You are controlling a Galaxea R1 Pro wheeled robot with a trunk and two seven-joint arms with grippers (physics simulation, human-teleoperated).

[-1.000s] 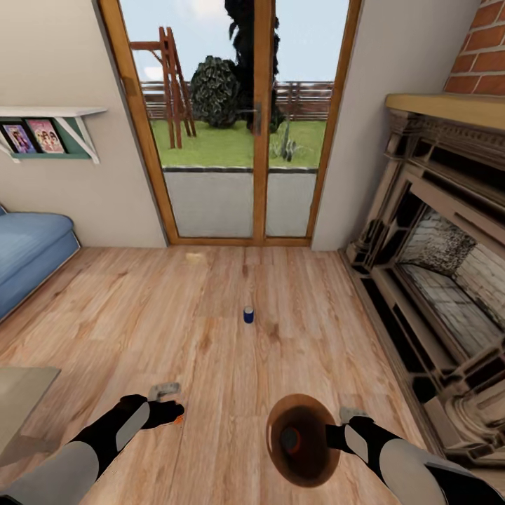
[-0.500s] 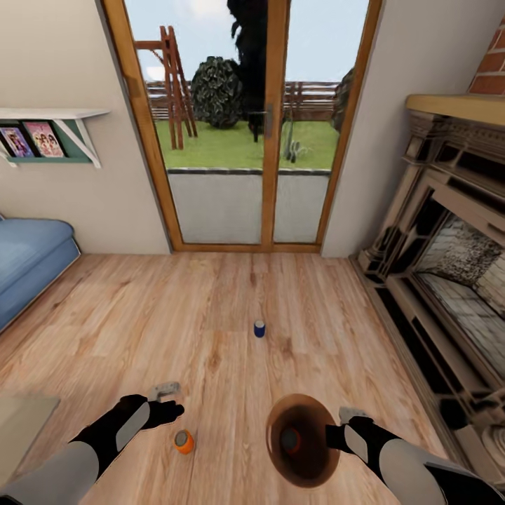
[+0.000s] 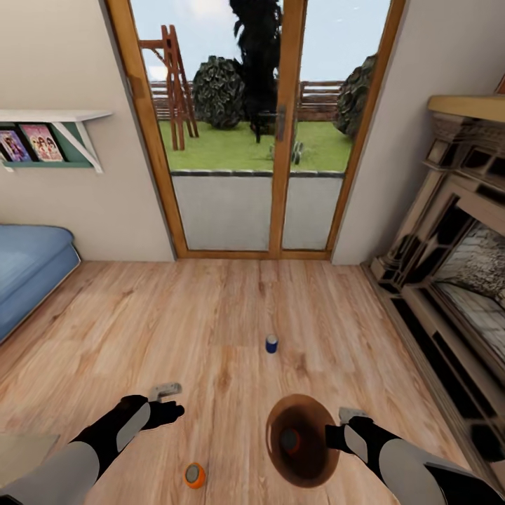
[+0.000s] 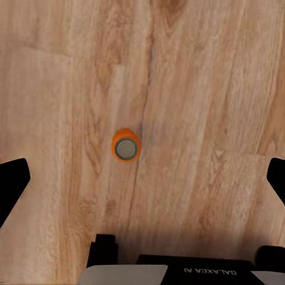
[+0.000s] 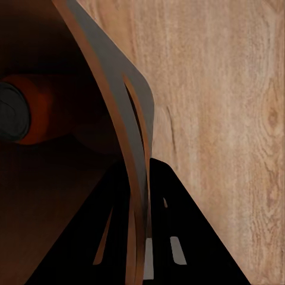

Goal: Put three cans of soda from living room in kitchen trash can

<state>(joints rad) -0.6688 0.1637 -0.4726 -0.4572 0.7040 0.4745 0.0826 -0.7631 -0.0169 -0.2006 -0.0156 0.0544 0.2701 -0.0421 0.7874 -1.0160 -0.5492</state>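
A dark blue can of soda (image 3: 271,344) stands upright on the wood floor ahead of me, toward the glass doors. An orange can of soda (image 3: 194,475) stands on the floor below and slightly right of my left gripper (image 3: 167,401). In the left wrist view that orange can (image 4: 126,147) sits below the wide-open fingers (image 4: 13,185), untouched. My right gripper (image 3: 335,429) is shut on the rim of the copper-brown trash can (image 3: 308,466), held above the floor. Another orange can (image 3: 290,440) lies inside it, and it also shows as an orange can (image 5: 27,116) behind the bin's rim (image 5: 138,142).
Glass doors (image 3: 231,140) with a wooden frame close off the far wall. A blue sofa (image 3: 28,266) stands at the left, under a wall shelf (image 3: 49,116). The ornate fireplace (image 3: 456,280) runs along the right. A tan flat edge (image 3: 21,449) shows at the bottom left.
The whole picture has shifted: the camera moved toward the doors and swung a little left. Both floor cans sit lower in view, and the orange one has emerged from behind my left gripper.
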